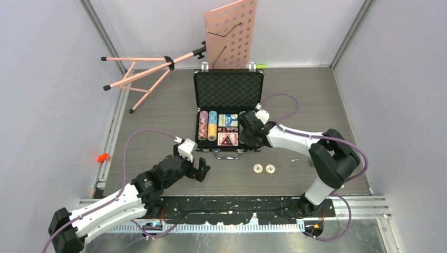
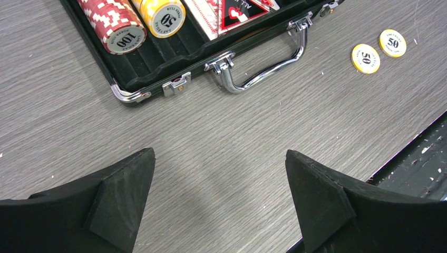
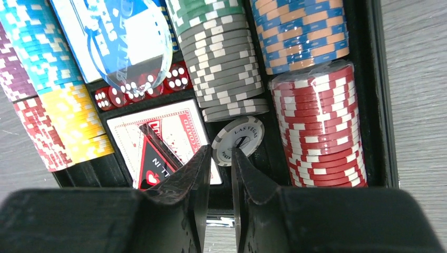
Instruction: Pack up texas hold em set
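The open case [image 1: 227, 89] sits mid-table [image 1: 158, 116], its lid upright. Inside lie rows of chips [image 3: 316, 121], cards [image 3: 176, 129] and red dice [image 3: 177, 80]. The right gripper [image 3: 221, 155] hovers over its right side, fingers almost together at a tilted grey chip [image 3: 238, 139]; whether they pinch it, I cannot tell. Two yellow chips [image 2: 365, 58] lie to the right of the handle [image 2: 263, 68]. The left gripper [image 2: 220, 155] hangs spread wide above bare table near the case's front.
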